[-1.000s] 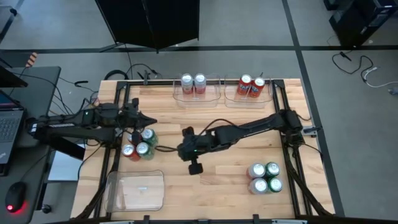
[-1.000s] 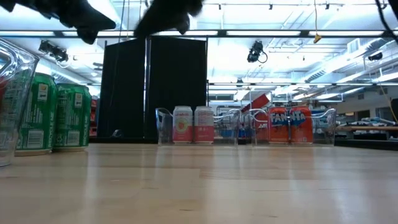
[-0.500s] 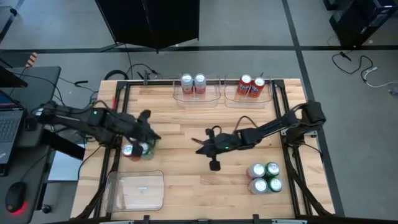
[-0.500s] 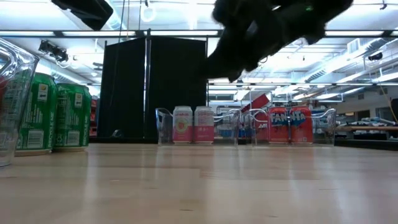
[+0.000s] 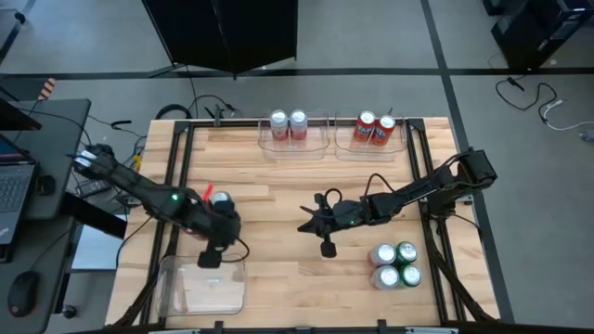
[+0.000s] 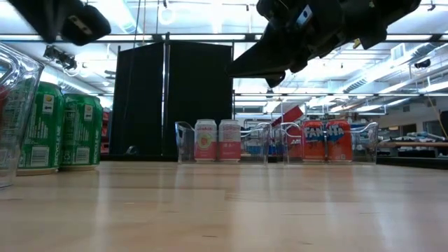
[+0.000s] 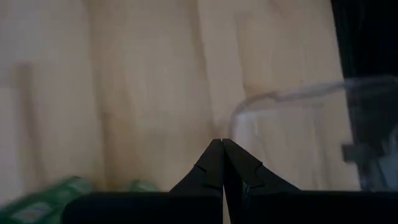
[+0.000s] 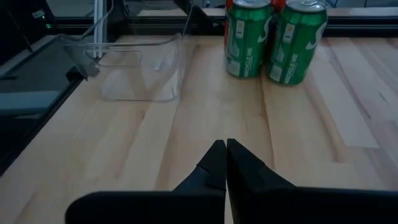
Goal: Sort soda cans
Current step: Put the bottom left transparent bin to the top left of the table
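My left gripper [image 5: 224,229] hangs shut over the left group of soda cans [image 5: 214,198], near the clear empty tray [image 5: 202,284]; its arm hides most of that group. The left wrist view shows shut fingertips [image 7: 222,143] above bare wood, green cans [image 7: 50,194] close behind them and the tray rim [image 7: 292,98] ahead. My right gripper [image 5: 303,224] floats shut over mid-table, pointing left at two green cans [image 8: 249,37] [image 8: 295,40]. Two silver-white cans [image 5: 289,122] and two red cans [image 5: 375,125] stand in far trays. Several cans [image 5: 395,263] stand near right.
The near-left tray [image 8: 134,65] stands just toward the near edge from the left can group. Two clear trays [image 5: 320,141] line the far edge. A black frame [image 5: 176,167] borders the table. Bare wood [image 5: 278,269] lies between the tray and the near-right cans.
My left gripper swung from the far side of the can group over the cans toward the near edge and the tray. My right gripper drew back from beside that group toward the table's right. No can has visibly moved.
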